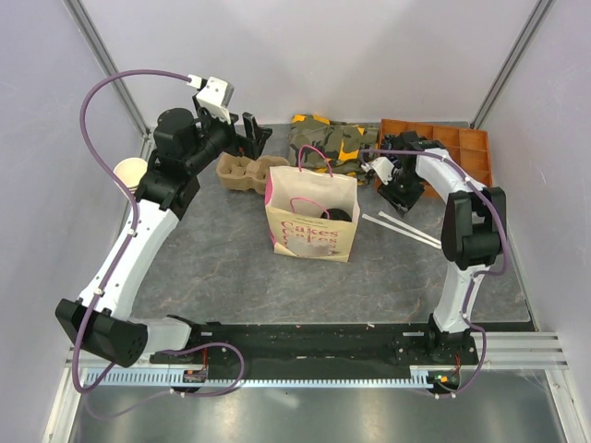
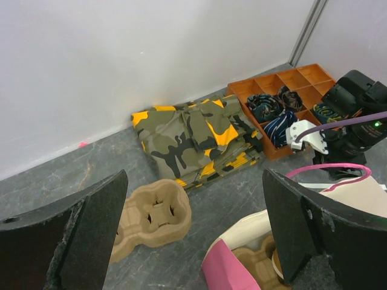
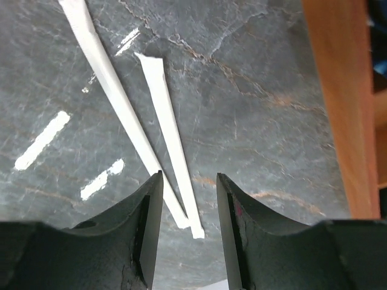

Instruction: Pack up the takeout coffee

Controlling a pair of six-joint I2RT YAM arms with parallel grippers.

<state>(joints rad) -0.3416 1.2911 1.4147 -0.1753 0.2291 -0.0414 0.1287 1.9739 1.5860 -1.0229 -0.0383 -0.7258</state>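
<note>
A cream paper bag [image 1: 312, 221] with pink handles stands open mid-table. A dark round shape [image 1: 336, 214] inside it looks like the takeout coffee's black lid; the cup body is hidden. In the left wrist view the bag's pink-lined mouth [image 2: 233, 269] shows a pulp carrier [image 2: 257, 266] inside. My left gripper [image 1: 257, 138] is wide open and empty [image 2: 193, 241], hovering high up to the left of the bag. My right gripper [image 1: 399, 197] is open and empty [image 3: 188, 181], low over the ends of two white wrapped straws [image 3: 169, 127] right of the bag.
A second brown pulp cup carrier [image 1: 242, 173] lies left of the bag, also in the left wrist view [image 2: 151, 217]. Folded camouflage cloth [image 1: 328, 138] lies behind the bag. An orange compartment tray [image 1: 462, 148] sits at the back right. A stack of paper cups [image 1: 129, 173] stands far left.
</note>
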